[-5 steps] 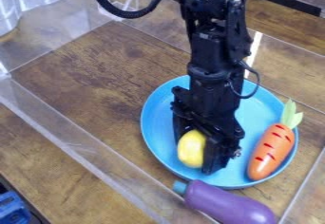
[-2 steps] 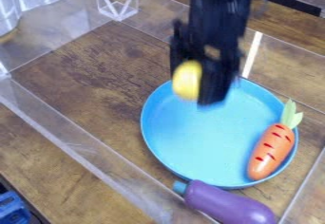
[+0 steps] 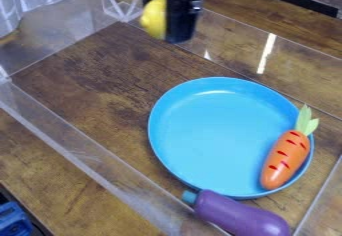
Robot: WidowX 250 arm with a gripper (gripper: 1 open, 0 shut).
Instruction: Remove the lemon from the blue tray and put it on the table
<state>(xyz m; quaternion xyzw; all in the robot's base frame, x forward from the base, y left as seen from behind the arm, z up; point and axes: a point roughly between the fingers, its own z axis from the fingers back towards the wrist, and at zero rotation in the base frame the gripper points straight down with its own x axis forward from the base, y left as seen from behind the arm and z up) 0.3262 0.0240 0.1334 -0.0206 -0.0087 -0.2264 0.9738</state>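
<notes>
The yellow lemon hangs in the air at the top of the view, held in my black gripper, which is blurred by motion. The jaws are shut on the fruit's sides. It is well above and to the far left of the blue tray, over the dark wooden table. The tray's middle is bare; only the orange carrot lies on its right rim.
A purple eggplant lies on the table just in front of the tray. Clear acrylic walls edge the table on the left and front. Bare wood lies left of and behind the tray.
The gripper has lifted the lemon off the tray and carried it up and away to the far left. The tray's middle is now bare.
</notes>
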